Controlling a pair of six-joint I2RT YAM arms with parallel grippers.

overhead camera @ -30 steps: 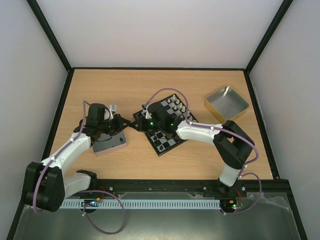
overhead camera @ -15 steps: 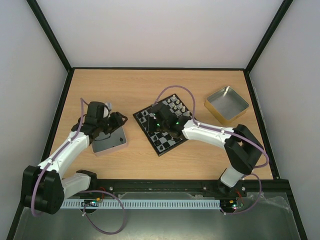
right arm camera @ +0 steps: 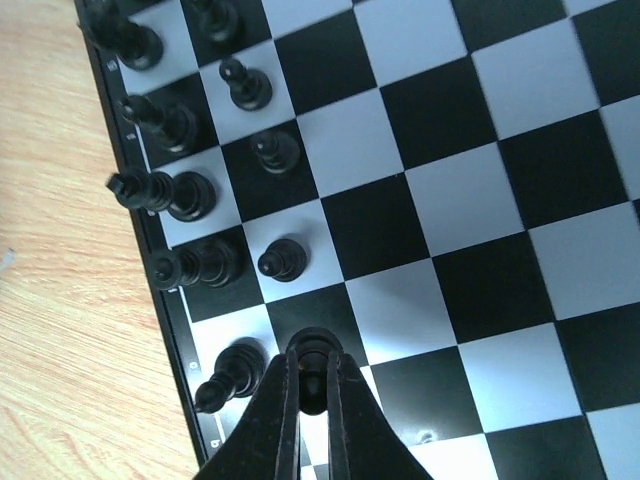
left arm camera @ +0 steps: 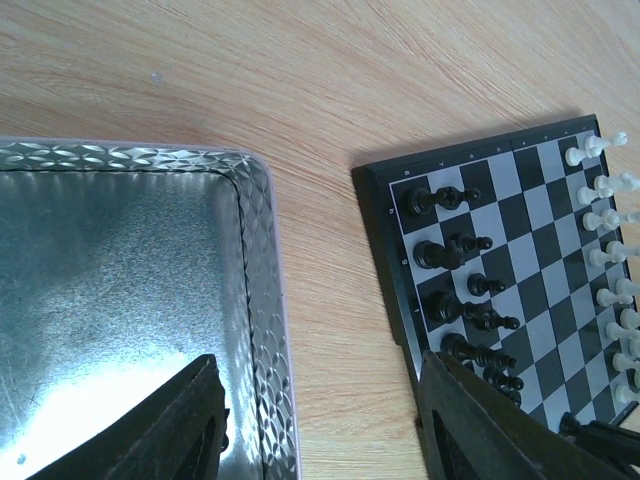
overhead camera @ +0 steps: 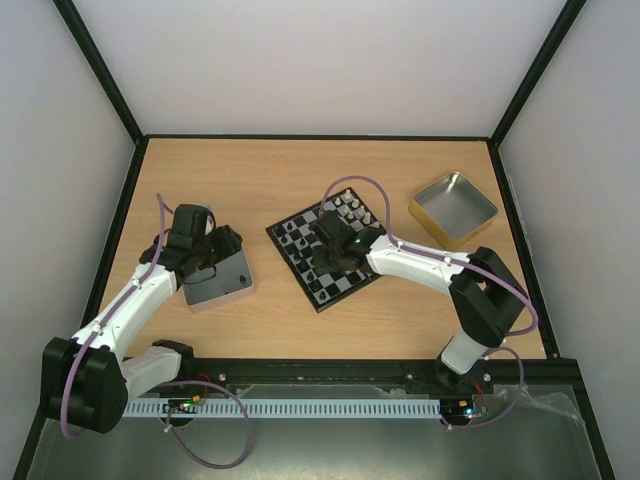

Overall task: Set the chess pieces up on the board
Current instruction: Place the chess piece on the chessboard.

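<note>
Left arm: the left gripper (left arm camera: 320, 430) hangs over the right-hand rim of a shallow embossed metal tin (left arm camera: 120, 250). Its jaws stand apart with nothing between them; one finger is above the tin floor and the other is above the near corner of the board. The tin rests on the wooden table (overhead camera: 260, 180), near the board but apart from it.

Centre: the board (overhead camera: 325, 250) lies rotated on the table. The black pieces (left arm camera: 455, 250) stand in two rows along its left edge. The white pieces (left arm camera: 610, 210) stand in rows along the opposite edge. The central squares are bare.

Right arm: the right gripper (right arm camera: 312, 365) is over the black side of the board, jaws clamped on a black pawn (right arm camera: 312, 378). The pawn sits above a dark square in the second row from the rim, next to a black piece (right arm camera: 235, 375) on the rim row. Contact between pawn and square cannot be determined.

Far right: a second tin (overhead camera: 455, 208), with gold-coloured sides, sits apart from the board.
</note>
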